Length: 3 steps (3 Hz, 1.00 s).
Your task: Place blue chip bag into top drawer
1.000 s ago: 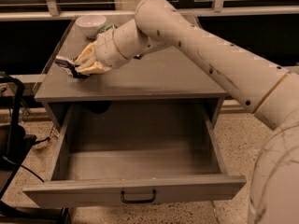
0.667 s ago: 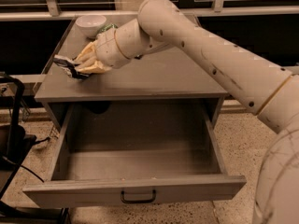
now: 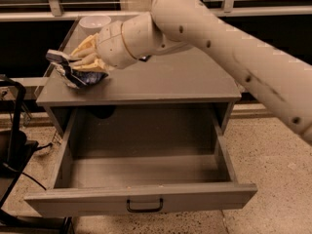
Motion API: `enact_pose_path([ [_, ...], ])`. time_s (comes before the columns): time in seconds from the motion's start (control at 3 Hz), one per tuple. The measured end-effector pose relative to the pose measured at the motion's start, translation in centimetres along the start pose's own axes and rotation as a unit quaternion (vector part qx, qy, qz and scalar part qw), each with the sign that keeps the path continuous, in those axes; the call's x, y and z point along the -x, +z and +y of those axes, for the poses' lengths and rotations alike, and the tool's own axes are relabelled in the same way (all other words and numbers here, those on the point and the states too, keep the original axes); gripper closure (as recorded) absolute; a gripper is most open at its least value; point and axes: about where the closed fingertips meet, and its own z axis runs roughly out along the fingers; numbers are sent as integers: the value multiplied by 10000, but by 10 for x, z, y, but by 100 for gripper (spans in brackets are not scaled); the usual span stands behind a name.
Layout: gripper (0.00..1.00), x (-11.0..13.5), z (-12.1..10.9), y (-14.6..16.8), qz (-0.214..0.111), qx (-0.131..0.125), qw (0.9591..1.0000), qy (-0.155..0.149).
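So the gripper (image 3: 78,65) is over at the left front corner of the grey cabinet top (image 3: 165,84), with its fingers (image 3: 87,57) clamped on the blue chip bag (image 3: 73,76). The bag is all crumpled, there at that corner; can't really tell if it's touching the top or held above it. The big pale arm (image 3: 219,38) comes in from the right and crosses over the cabinet to get there. The top drawer (image 3: 141,199) is pulled way out below, so you look straight down onto its grey bottom, and the little black handle (image 3: 144,206) sits in the middle of the front panel. There's a white bowl (image 3: 94,21) at the back left of the cabinet top, behind the gripper. Speckled floor (image 3: 273,155) on the right.
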Motion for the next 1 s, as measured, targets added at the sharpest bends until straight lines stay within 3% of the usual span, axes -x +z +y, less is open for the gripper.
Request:
enact_pose_path([
  [0.67,100,48,46,-29,-93,-134,9997,187],
  [1.0,100,66,79,-40,-134,-187,9983,532],
])
